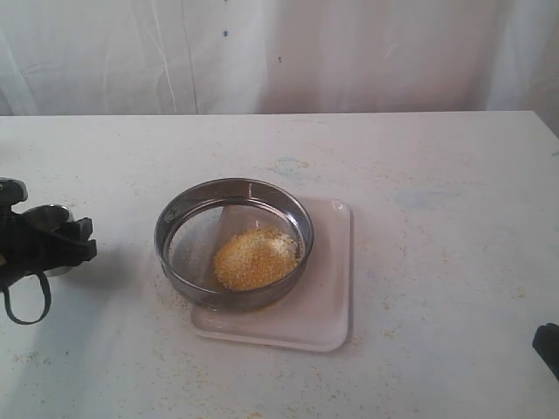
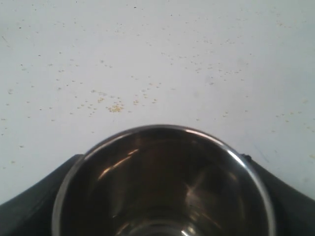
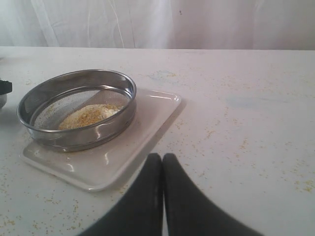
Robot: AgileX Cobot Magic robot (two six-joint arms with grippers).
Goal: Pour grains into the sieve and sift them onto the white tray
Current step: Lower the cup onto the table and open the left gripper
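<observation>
The speckled white surface (image 1: 437,201) backs onto a pale curtain (image 1: 349,52). The right tool (image 3: 162,189), its tips pressed together, is mostly cut off in the exterior view. The left tool (image 1: 86,241) seems clamped on a steel cup (image 2: 162,187). The grains (image 1: 255,259) sit heaped in the sieve (image 1: 233,182) on the white tray (image 1: 327,301), between the tools and well apart from both.

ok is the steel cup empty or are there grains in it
Empty, as far as shows: the left wrist view looks into the steel cup and sees only bare shiny metal, though its bottom is cut off.
</observation>
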